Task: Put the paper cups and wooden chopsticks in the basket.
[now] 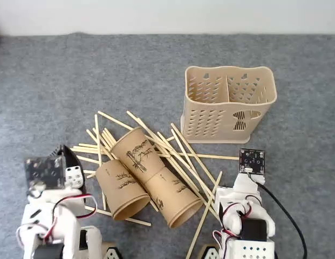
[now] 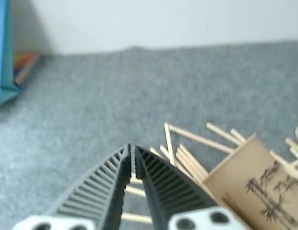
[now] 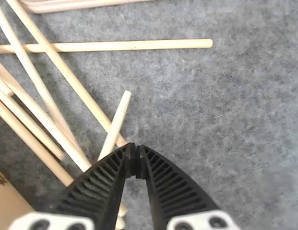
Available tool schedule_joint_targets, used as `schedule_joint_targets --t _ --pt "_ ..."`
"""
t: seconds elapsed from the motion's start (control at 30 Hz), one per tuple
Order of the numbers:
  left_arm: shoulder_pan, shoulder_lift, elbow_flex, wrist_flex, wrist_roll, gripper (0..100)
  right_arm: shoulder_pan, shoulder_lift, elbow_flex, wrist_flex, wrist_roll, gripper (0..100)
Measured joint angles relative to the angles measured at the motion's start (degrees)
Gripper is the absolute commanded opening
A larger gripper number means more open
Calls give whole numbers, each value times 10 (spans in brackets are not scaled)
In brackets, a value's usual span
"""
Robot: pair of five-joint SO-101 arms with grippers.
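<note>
Left gripper (image 2: pixel 133 149) and right gripper (image 3: pixel 135 147) stand with jaws closed, empty. The paper cups (image 1: pixel 136 155) near the basket (image 1: pixel 210 116) look light and crushable, so I would pinch one rim gently.

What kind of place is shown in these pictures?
Probably an indoor robot practice table, covered in grey felt-like cloth, against a plain white wall, with paper cups, wooden chopsticks and a basket set out.
</note>
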Motion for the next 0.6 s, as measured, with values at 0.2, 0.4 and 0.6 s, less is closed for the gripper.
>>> schedule_joint_targets --t 0.2,0.4,0.6 --pt "-3 -1 -62 16 -56 15 -4 0 -80 -9 268 9" --pt "-3 -1 -70 37 -126 15 -57 -3 -192 41 350 9" --pt "-3 -1 -71 38 -128 15 -144 27 -287 110 380 9"
